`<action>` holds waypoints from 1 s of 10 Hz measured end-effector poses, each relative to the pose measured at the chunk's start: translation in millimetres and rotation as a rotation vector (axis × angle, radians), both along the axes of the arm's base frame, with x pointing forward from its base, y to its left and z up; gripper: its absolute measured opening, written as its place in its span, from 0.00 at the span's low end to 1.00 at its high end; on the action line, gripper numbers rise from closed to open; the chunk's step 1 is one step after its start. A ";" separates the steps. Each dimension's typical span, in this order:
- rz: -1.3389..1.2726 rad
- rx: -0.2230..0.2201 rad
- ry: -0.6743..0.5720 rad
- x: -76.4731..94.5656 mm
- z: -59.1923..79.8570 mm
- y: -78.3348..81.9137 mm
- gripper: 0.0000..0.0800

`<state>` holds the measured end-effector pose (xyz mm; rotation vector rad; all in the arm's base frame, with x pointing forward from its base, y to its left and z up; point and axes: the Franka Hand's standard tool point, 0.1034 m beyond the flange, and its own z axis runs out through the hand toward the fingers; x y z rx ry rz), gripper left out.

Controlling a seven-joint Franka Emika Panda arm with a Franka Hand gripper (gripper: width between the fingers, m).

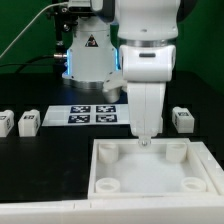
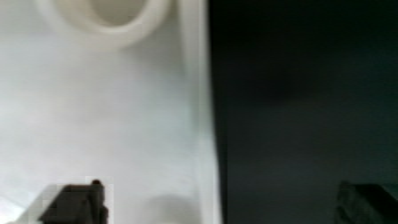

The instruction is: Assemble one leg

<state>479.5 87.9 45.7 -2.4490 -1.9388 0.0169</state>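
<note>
— Where do we have the arm point(image 1: 147, 30)?
— We hold it upright over the far rim of the white tray piece point(image 1: 98, 168), with the wrist vertical.
— And the gripper point(image 1: 147, 138)?
— We point it straight down, its tips low at the middle of that far rim. We cannot tell whether they touch it.
— The fingers point(image 2: 75, 203)?
— From the wrist view we see them spread wide apart, one over the tray piece and the other out beyond its edge.
</note>
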 end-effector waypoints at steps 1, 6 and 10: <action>-0.204 0.003 0.004 -6.0 6.6 16.1 0.81; -0.824 0.018 0.050 -26.4 4.7 66.1 0.81; -1.321 -0.006 0.108 -48.3 -3.2 99.3 0.81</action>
